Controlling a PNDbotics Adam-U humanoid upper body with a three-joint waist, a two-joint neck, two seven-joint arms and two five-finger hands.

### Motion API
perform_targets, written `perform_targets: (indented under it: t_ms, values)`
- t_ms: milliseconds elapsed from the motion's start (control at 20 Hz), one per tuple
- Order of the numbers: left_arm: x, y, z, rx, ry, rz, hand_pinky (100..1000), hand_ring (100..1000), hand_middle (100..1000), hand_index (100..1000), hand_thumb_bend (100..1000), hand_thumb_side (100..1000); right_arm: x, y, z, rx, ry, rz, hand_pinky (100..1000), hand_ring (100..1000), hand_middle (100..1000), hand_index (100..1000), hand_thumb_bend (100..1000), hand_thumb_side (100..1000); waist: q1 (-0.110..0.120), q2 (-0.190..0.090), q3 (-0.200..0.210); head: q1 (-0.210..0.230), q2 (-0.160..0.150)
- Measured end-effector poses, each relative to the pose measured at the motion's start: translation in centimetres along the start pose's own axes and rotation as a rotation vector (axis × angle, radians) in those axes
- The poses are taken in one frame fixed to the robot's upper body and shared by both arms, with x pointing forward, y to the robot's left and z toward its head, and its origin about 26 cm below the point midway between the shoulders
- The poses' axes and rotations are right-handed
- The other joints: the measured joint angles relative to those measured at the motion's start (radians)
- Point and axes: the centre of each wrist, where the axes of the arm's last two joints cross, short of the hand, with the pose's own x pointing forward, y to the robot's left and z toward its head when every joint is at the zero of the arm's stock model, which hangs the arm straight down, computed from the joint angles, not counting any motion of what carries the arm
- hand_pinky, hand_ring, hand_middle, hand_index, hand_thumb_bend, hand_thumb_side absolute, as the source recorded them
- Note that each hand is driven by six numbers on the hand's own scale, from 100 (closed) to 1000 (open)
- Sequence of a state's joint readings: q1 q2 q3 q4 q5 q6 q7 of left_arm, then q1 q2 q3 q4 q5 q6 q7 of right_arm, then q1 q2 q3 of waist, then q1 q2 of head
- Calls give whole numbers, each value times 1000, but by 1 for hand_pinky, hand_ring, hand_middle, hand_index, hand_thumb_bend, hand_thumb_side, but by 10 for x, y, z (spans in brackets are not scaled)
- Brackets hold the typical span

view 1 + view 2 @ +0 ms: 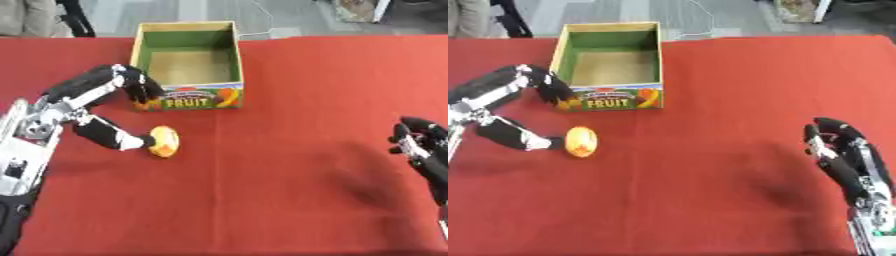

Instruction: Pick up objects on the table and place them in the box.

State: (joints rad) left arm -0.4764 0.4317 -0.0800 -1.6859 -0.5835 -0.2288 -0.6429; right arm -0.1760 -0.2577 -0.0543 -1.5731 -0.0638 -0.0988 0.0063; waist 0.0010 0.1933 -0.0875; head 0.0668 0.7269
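In the left eye view the left hand (103, 107) is spread open, its thumb tip close above the orange object (164, 141) on the red table (289, 200); its curved fingers reach to the front corner of the box (189, 65), just beyond. In the right eye view the right hand (843, 150) rests open, fingers up, well apart from both.

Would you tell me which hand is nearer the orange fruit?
Left. The left hand hovers near the orange fruit, to its left; the right hand rests far off right.
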Motion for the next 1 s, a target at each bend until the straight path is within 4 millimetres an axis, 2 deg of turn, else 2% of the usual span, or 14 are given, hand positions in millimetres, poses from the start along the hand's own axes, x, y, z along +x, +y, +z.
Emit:
perform_targets:
  t_ms: [450,1000]
  values:
    - [-10,-15,-21,-61,74,-94,616,636,680,784,598,100,0,0,0,1,1,0,558,626,610,756,268,387,0,-1,-5,2,0]
    - [-25,-31,-39,-121,123,-138,594,609,645,778,573,100,0,0,0,5,1,0,558,626,610,756,270,387,-2,-1,-9,4,0]
